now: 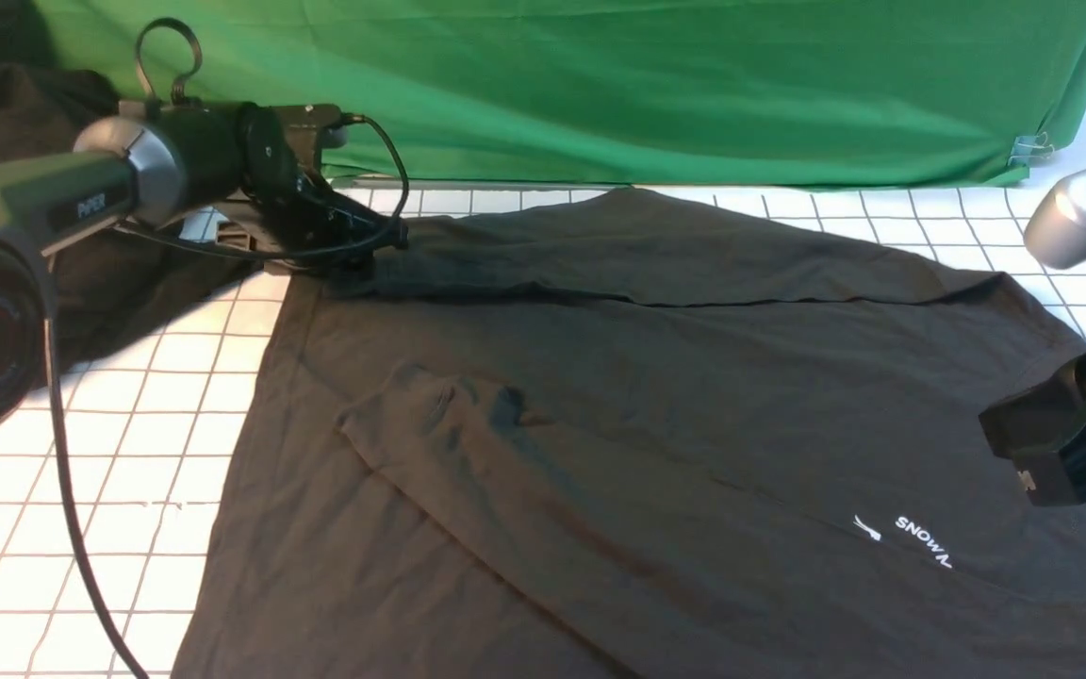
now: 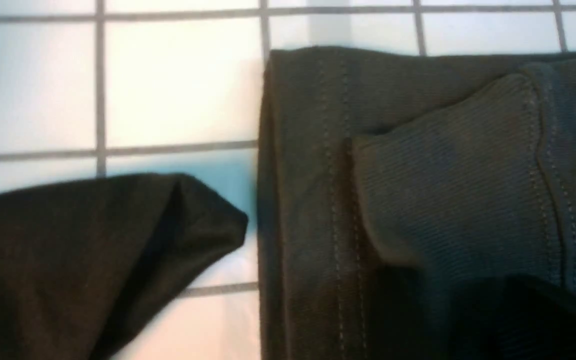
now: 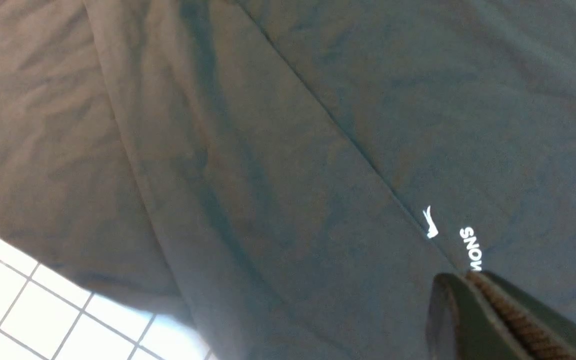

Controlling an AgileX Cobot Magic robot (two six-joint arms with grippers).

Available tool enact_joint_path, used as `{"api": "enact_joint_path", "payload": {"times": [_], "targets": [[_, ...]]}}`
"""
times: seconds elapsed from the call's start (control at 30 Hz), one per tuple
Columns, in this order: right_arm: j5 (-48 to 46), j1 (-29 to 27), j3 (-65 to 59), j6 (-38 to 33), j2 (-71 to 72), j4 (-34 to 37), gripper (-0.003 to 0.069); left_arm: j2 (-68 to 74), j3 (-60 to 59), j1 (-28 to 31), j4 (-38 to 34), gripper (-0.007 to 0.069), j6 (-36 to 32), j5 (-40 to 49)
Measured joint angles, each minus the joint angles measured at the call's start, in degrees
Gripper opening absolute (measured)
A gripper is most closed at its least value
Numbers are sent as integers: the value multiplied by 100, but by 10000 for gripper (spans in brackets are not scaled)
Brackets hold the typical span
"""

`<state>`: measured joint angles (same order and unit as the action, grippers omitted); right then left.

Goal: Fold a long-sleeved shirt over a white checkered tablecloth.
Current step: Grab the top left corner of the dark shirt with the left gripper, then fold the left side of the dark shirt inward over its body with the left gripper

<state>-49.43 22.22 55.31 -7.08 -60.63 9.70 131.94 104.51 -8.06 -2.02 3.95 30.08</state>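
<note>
The long-sleeved shirt (image 1: 656, 424) lies spread on the white checkered tablecloth (image 1: 156, 396), chest up, its white logo (image 1: 920, 539) near my right side. One sleeve (image 1: 656, 255) is folded across the far edge. My left gripper (image 1: 378, 250) sits low at the shirt's far-left corner. Its wrist view shows the ribbed cuff (image 2: 448, 190) lying on the stitched hem (image 2: 308, 200). The jaws there are only a dark blur. My right gripper (image 3: 468, 282) hovers shut and empty high above the chest beside the logo (image 3: 470, 247).
A blacker heap of cloth (image 1: 6, 113) lies at the far left behind my left arm, one corner (image 2: 78, 250) reaching toward the hem. A green cloth (image 1: 647, 85) hangs along the back, clipped (image 1: 1031, 148) at its right end.
</note>
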Motion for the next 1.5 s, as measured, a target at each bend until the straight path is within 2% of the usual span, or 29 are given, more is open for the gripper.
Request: {"api": "enact_joint_path", "payload": {"times": [0.03,0.07,0.13,0.2,0.47,0.57,0.6,0.63,0.7,0.8,0.87,1.07,1.13,1.27,1.4,1.5], "targets": [[1,0,0,0,0,0,0,0,0,0,0,216,-1,0],[34,0,0,0,0,0,0,-13,6,-27,-4,142,-69,7],[51,0,0,0,0,0,0,-40,6,-60,-4,59,-207,25],[56,0,0,0,0,0,0,-115,20,-114,-19,24,-433,83],[101,0,0,-6,5,-224,0,-639,192,-142,-334,21,-486,804],[177,0,0,150,5,-820,3,-1051,207,-149,-731,21,-689,1357],[209,0,2,460,5,-1458,4,-1320,214,-149,-1030,21,-827,1668],[214,0,2,544,5,-1528,5,-1381,214,-149,-1095,21,-853,1742],[227,0,2,975,5,-2176,7,-1675,187,-149,-1366,21,-979,2133],[252,0,2,1251,5,-2566,10,-2155,-122,-149,-1591,21,-1036,2502],[295,0,2,1298,5,-2587,10,-2403,-453,-149,-1698,21,-1059,2615],[346,0,7,1350,5,-2599,10,-3383,-2336,-155,-1806,21,-1126,2361],[346,0,7,1350,5,-2582,11,-3742,-3329,-181,-1879,21,-1126,2068],[380,0,7,1356,5,-2560,13,-4014,-4420,-298,-1971,21,-1126,1478],[384,0,7,1362,5,-2500,17,-4020,-4945,-372,-1947,30,-1126,1152],[386,0,7,1362,5,-2385,19,-4014,-5085,-389,-1717,73,-1126,1009]]}}
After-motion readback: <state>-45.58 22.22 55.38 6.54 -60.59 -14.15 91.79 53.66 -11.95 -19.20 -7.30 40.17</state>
